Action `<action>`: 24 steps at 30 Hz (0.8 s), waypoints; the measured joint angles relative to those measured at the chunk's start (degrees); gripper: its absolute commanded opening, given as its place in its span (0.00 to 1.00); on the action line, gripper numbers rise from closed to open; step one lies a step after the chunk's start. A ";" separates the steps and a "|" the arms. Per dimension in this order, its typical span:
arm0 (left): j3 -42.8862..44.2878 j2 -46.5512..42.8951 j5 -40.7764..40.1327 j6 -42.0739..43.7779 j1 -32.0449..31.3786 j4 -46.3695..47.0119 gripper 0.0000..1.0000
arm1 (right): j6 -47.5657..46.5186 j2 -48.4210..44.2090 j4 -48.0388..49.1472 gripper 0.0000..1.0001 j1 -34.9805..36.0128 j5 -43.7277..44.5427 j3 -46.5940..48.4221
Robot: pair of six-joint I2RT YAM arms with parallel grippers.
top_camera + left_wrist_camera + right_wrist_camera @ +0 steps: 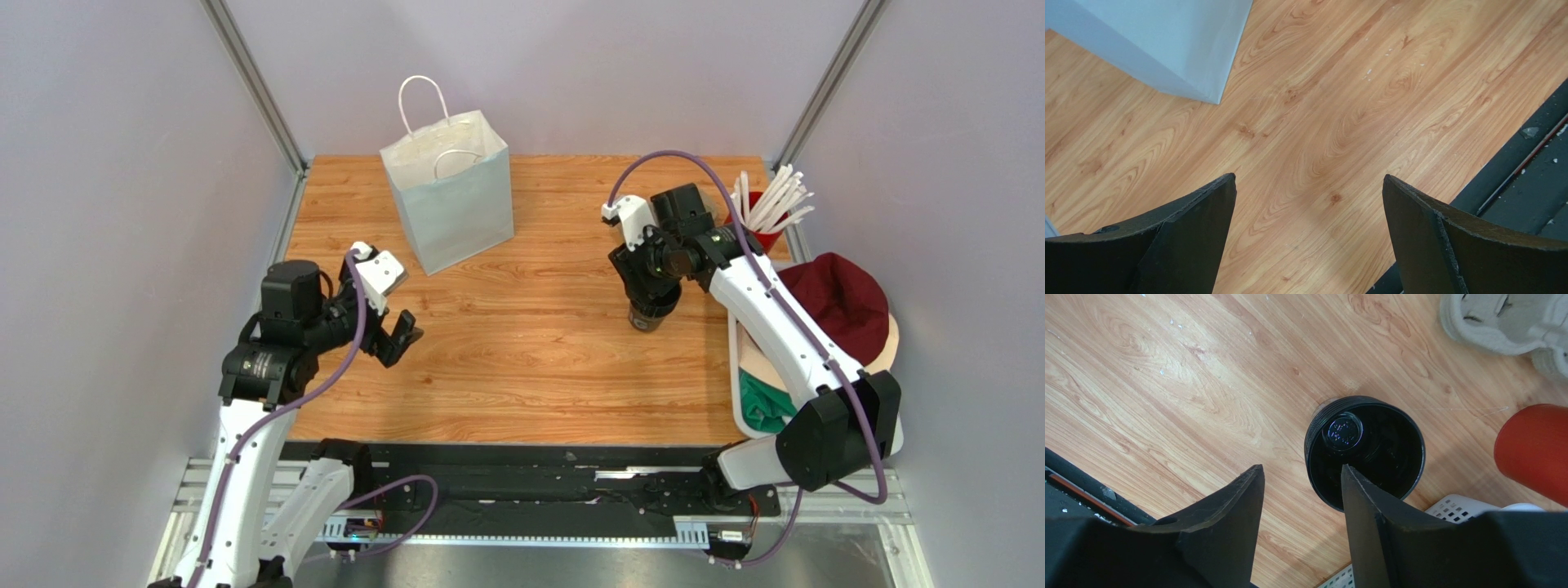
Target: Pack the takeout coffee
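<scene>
Packing is barely begun. Cup is not yet bagged: it is seen upright on the table, right of the bag and well apart from it. Right gripper is held partly open at the cup's rim, with one finger outside the wall and one over the mouth; no grip is seen. Left gripper is spread wide and empty near the bag's front corner. Grasping, lifting and bagging are left. Cup is seen black, round, lidless and glossy inside.

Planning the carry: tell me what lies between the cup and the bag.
Only bare tabletop lies between the cup and the bag, as the top view shows.
</scene>
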 measured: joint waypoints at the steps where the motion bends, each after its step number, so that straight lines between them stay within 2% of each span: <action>1: -0.22 -0.55 0.61 0.04 0.00 0.13 0.98 | 0.13 0.15 0.04 0.46 0.00 0.04 -0.31; 5: -0.02 0.20 1.99 0.22 0.00 1.11 0.98 | 0.68 0.37 0.76 0.45 0.02 0.39 -1.40; 10: 0.11 2.86 -0.28 -0.07 0.00 1.70 0.98 | 0.87 0.44 1.16 0.44 0.00 0.42 -2.25; 15: -3.17 -0.20 -0.92 -0.76 0.00 4.70 0.99 | 0.94 1.73 1.75 0.40 0.04 0.46 -2.25; 24: -4.83 -0.02 -1.53 -1.49 0.00 7.63 0.99 | 0.96 3.54 2.34 0.36 0.04 1.40 -3.08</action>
